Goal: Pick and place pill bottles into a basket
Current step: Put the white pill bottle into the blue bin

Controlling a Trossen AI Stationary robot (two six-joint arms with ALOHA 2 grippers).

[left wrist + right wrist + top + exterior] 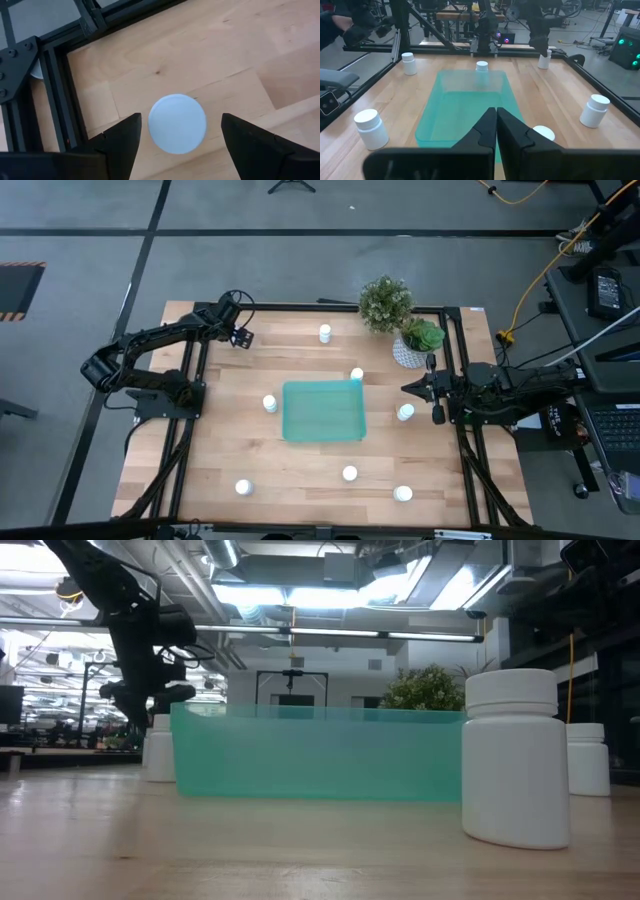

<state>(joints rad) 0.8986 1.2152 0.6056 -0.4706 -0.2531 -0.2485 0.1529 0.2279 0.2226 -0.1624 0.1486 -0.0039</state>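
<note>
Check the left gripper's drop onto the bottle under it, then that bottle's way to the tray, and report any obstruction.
Nothing visible blocks either. The left gripper hangs with open jaws straddling the white cap of the pill bottle at the table's far-left corner. Only bare wood shows between there and the teal tray; the other bottles stand off that line.

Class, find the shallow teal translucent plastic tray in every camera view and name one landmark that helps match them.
High view: teal translucent plastic tray at table centre.
Low view: its long wall spans mid-picture.
Left wrist view: not in it.
Right wrist view: stretching ahead beyond the shut right gripper.
Shared landmark: the small white pill bottle beside the tray's left-arm side.
</note>
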